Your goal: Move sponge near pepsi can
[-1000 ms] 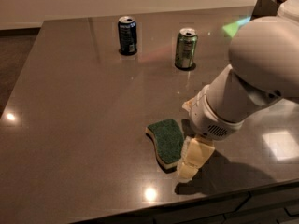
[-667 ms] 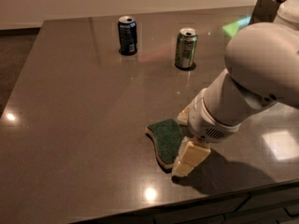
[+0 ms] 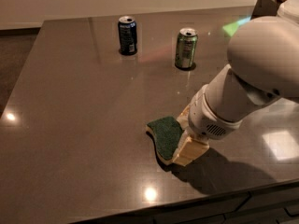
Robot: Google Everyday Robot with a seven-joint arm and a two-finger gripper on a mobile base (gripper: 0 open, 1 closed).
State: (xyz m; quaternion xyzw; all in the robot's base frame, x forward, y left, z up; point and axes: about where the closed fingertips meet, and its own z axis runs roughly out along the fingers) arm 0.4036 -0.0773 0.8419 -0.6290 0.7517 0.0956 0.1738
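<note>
**Item: sponge** (image 3: 166, 133). Flat pad with a wavy edge, dark green scouring face up over a pale yellow foam layer. It lies on the table (image 3: 74, 106) toward the near edge, at about 5 o'clock from the table's middle.

**Handling (judged):** light, soft and compressible. It should give under a pinch and not slip, and nothing about it is fragile. The rough top ought to grip well. Best taken across the narrow width at mid-length or at the near end, pressed only lightly so the foam does not fold.

**Item: claw** (image 3: 189, 143). Tan, set low at the table surface below the white wrist. It sits at the sponge's 4 o'clock end, touching or overlapping that end. It is partly open and closing on the sponge.

**Item: pepsi can** (image 3: 127, 35). Dark navy with a silver top, upright, at about 11 o'clock from the sponge and well apart from it.

**Item: green can** (image 3: 186, 48). Upright, at about 1 o'clock from the sponge and at 4 o'clock of the pepsi can.
</note>
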